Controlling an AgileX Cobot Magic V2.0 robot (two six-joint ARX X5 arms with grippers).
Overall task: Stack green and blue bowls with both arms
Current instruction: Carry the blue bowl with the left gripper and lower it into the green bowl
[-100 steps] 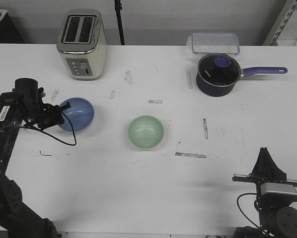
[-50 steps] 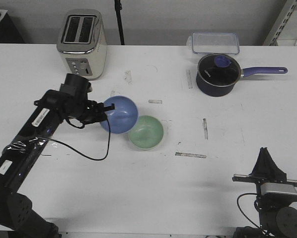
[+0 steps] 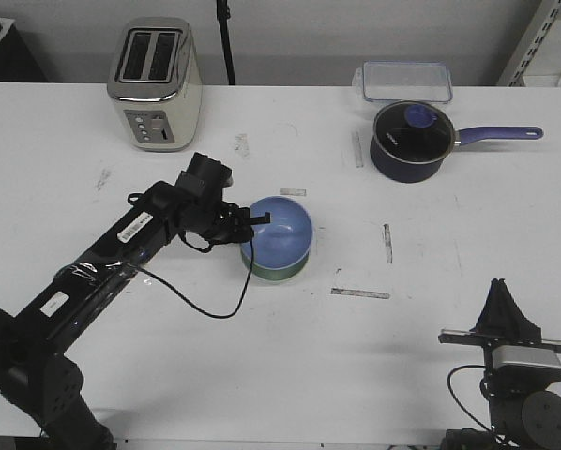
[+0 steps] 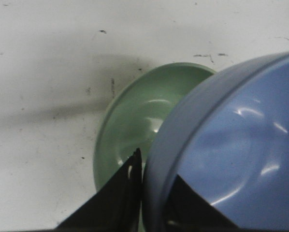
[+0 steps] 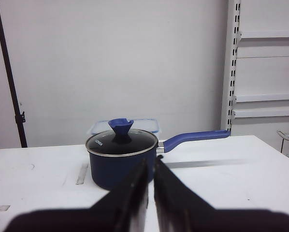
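Two bowls sit mid-counter from the front: the left tool grips the blue bowl by its nine-o'clock rim, over the green bowl. The right tool is parked at five o'clock.

Left wrist: fingers pinch the blue rim, green bowl beneath.

Right wrist: tool nearly closed, empty, facing the saucepan.

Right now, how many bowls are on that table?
2. The blue bowl is held by the left claw over the green bowl, mid-table. None seem hidden.
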